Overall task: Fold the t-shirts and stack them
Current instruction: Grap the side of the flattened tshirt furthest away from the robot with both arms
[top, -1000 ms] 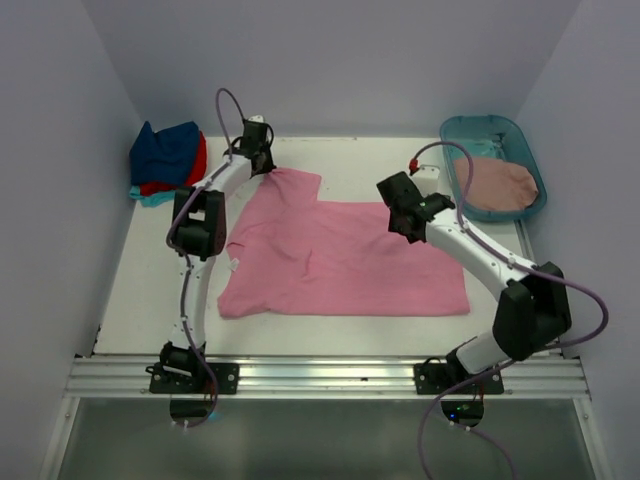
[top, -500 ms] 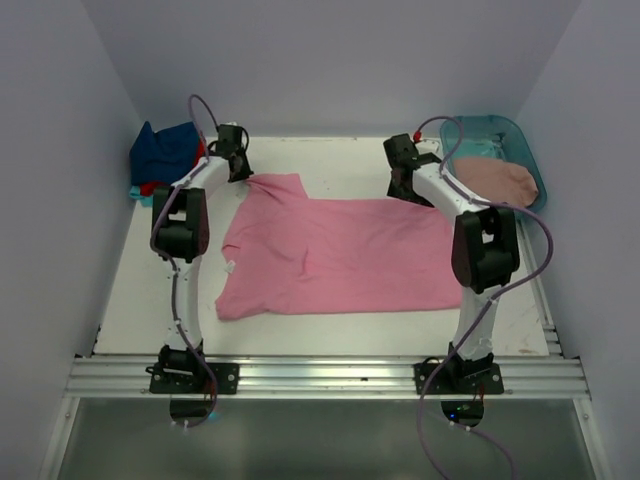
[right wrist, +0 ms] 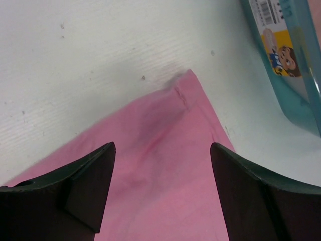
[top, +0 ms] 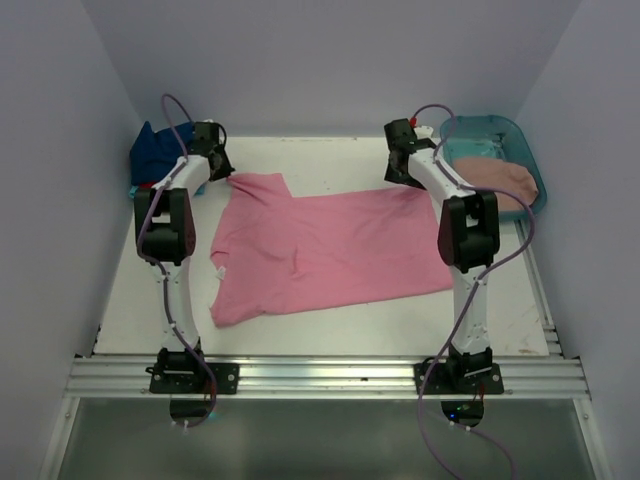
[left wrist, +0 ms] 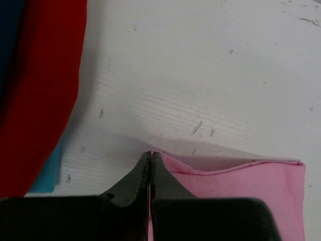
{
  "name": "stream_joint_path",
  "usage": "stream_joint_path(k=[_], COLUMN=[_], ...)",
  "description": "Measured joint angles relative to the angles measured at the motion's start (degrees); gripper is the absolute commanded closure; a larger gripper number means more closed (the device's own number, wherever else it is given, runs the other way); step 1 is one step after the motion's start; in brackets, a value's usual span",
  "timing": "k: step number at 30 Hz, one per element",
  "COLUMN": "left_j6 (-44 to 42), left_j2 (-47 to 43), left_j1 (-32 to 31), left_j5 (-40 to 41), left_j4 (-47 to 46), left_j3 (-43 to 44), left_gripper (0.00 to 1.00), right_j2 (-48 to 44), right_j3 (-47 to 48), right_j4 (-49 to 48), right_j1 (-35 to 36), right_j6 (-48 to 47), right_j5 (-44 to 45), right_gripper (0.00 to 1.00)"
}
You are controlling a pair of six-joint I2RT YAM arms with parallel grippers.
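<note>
Fingers of the left gripper [top: 224, 172] meet on the far left corner of the bright pink t-shirt [top: 320, 245]. Those of the right gripper [top: 400, 180] stand wide apart over its far right corner.

From above, the shirt lies spread flat across the middle of the white table [top: 330, 158]. Its far edge runs between the two grippers and its near edge slants toward the left arm's base. Bare table shows behind the shirt up to the back wall [top: 330, 60] and in front of it down to the rail [top: 330, 375]. At the far left the folded navy t-shirt [top: 160, 145] sits just beside the left gripper. At the far right the teal tub [top: 528, 150] holds the dusty rose t-shirt [top: 505, 182], near the right gripper. Both arms reach far forward, nearly straight out from their bases, with wrists bent down toward the table.

In the left wrist view the two dark fingers [left wrist: 133, 183] are closed tip to tip with pink cloth caught at the tips. The hem runs off to the right, and a shadow lies on the table just beyond it. The red t-shirt [left wrist: 40, 90] and a strip of the turquoise t-shirt [left wrist: 47, 175] lie close on the left, with bare table ahead.

In the right wrist view the fingers [right wrist: 83, 193] are spread, and the shirt's pointed corner lies between them; whether they touch it cannot be told. The tub's wall, bearing a sticker [right wrist: 278, 52], passes close by on the right.
</note>
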State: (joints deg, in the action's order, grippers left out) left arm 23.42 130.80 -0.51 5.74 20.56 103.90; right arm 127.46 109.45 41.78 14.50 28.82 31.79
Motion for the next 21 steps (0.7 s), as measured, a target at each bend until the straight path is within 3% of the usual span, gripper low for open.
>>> stream_joint_path(k=[7, 21], left_j6=[0.0, 0.0], left_j2=[-0.11, -0.11], left_j1=[-0.04, -0.04], left_j5=[-1.03, -1.95], left_j4=[-0.11, -0.15], left_j3=[-0.55, -0.59], left_gripper=[1.0, 1.0], right_j2=[9.22, 11.8], right_j3=[10.29, 13.16], right_j4=[0.96, 2.49], right_j1=[-0.87, -3.78], right_j6=[-1.88, -1.9], right_j5=[-1.29, 1.88], right_gripper=[0.26, 0.32])
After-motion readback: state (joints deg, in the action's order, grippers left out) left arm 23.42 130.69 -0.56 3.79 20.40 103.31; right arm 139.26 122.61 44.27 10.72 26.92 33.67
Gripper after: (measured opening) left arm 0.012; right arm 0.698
